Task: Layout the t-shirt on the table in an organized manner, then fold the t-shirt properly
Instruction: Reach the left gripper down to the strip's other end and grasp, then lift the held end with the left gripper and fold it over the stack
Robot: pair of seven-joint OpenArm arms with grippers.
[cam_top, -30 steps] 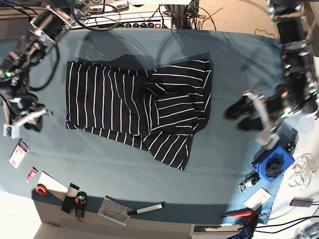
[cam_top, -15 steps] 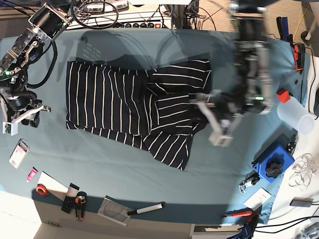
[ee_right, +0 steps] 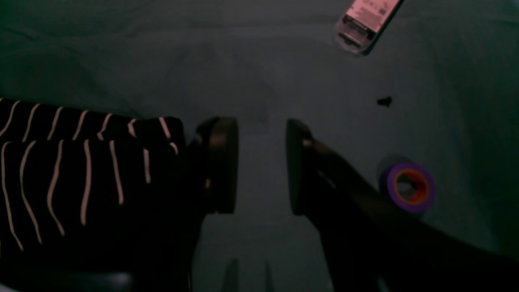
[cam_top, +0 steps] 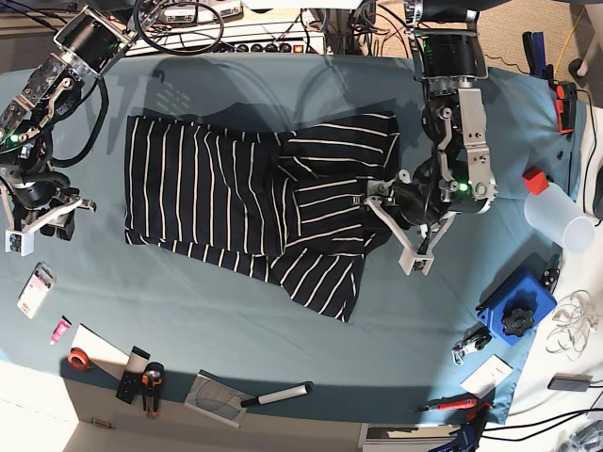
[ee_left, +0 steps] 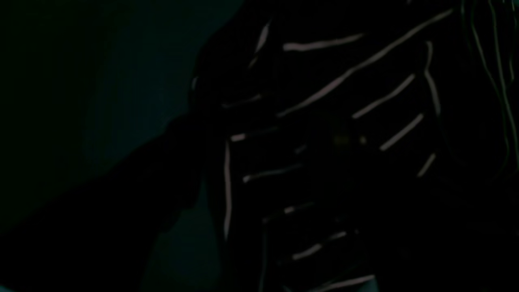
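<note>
T-shirt (cam_top: pixel 254 202) lies rumpled (part folded) under left gripper (cam_top: pixel 396 224).

Cluttered workshop surroundings, brightly lit from above.
White power strip (cam_top: pixel 264 44) and tangled cables (cam_top: pixel 179 14) along far edge; tan floor (cam_top: pixel 443 33) beyond.

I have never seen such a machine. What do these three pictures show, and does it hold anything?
It is a robot with two arms. One picture looks down from above; the other two come from cameras on the wrists. On the table, covered in teal cloth, lies a crumpled dark t-shirt with white stripes. The left gripper hangs open over the shirt's edge; its own camera sees only dark striped fabric close up, so a grip cannot be confirmed. The right gripper stands open beside the shirt's other end, its fingers holding nothing. Nearby lie a roll of tape and a small packet.
</note>
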